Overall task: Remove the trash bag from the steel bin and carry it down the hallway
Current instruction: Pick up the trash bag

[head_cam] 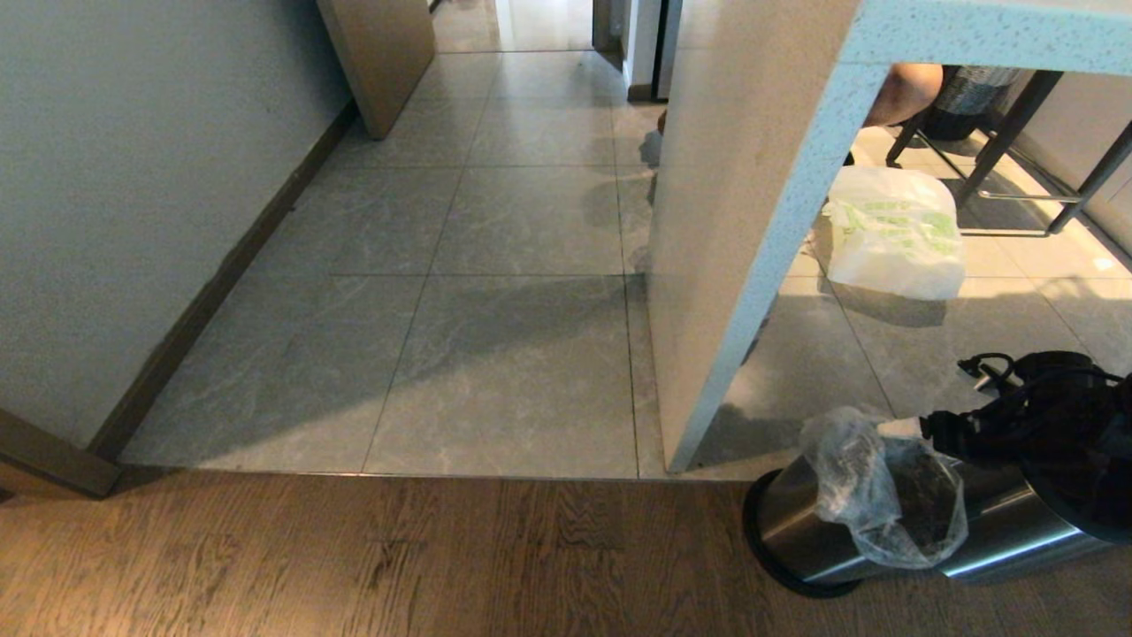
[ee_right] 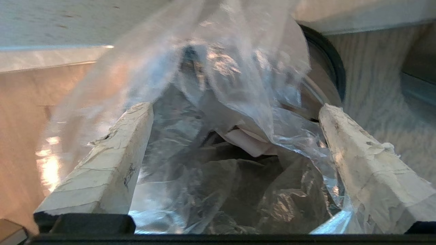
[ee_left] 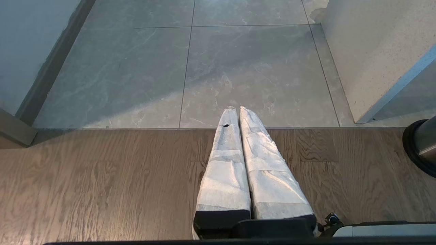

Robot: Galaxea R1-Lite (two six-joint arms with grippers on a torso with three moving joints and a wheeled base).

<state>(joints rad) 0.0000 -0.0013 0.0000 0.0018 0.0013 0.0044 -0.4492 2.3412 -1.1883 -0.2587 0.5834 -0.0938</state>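
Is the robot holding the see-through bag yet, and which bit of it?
Nothing is held yet. The right pincer is open around the trash bag's bunched top at the steel bin. The left pincer is shut and empty.

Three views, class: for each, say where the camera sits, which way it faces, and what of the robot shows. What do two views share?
Head view: high, facing down at the hallway; right arm at the steel bin.
Left wrist view: behind the shut left gripper, facing the floor.
Right wrist view: behind the open right gripper, facing the trash bag.
Shared: head and right wrist views both show bag and bin.
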